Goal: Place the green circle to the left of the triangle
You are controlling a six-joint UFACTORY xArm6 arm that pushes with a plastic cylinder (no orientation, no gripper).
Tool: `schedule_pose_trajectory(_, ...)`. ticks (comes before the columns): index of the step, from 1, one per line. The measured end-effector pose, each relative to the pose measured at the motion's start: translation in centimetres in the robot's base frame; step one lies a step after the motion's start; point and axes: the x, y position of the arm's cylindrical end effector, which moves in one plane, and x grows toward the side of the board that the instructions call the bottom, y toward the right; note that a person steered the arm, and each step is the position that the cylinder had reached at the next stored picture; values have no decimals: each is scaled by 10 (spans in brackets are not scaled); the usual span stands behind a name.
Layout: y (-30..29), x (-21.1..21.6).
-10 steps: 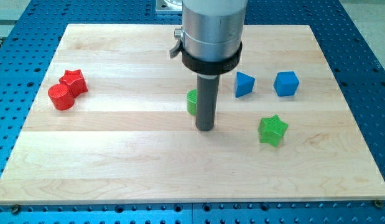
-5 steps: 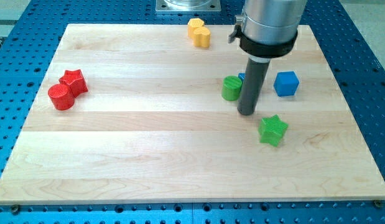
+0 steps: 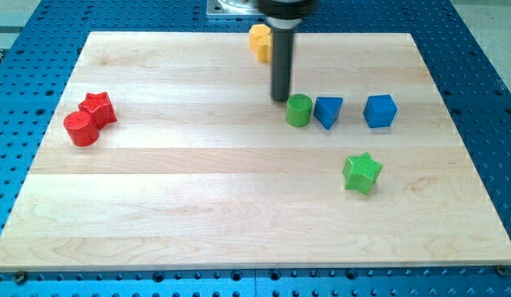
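The green circle sits on the wooden board, just left of the blue triangle, nearly touching it. My tip rests on the board just above and to the left of the green circle, close to it but apart. The rod rises to the view's top and partly covers the yellow blocks.
A blue cube lies right of the triangle. A green star lies lower right. A red star and a red circle sit together at the left. Yellow blocks lie at the top edge behind the rod.
My tip moved from below the blue triangle up and left to above-left of the green circle. The green circle stayed about in place beside the triangle, which now shows fully.
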Motion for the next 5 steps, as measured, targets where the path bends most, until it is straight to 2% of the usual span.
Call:
schedule_pose_trajectory(3, -18, 22)
schedule_pose_trajectory(4, -62, 39)
schedule_pose_trajectory(5, -23, 87)
